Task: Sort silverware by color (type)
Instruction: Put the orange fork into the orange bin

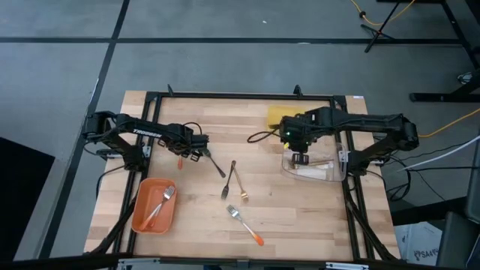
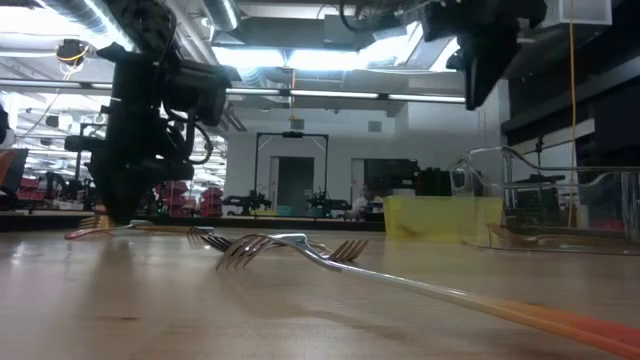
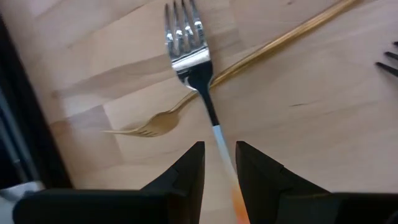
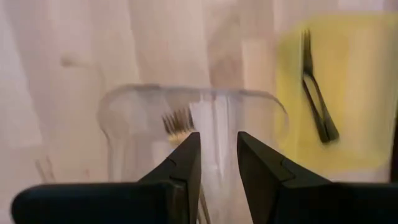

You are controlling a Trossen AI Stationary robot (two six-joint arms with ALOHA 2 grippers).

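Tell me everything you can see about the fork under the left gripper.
The fork is thin, with shiny silver tines and neck, a handle that looks dark, then pale, then orange toward its end. The left gripper has its dark fingers part open over the handle, tines pointing away from the wrist. In the left wrist view it passes over a gold fork lying on the wooden table, crossing its handle. Whether they touch is unclear.

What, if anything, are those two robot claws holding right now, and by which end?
The left gripper holds nothing yet; it is part open over a silver fork's orange handle end. The right gripper hovers over the clear tray; it holds nothing.
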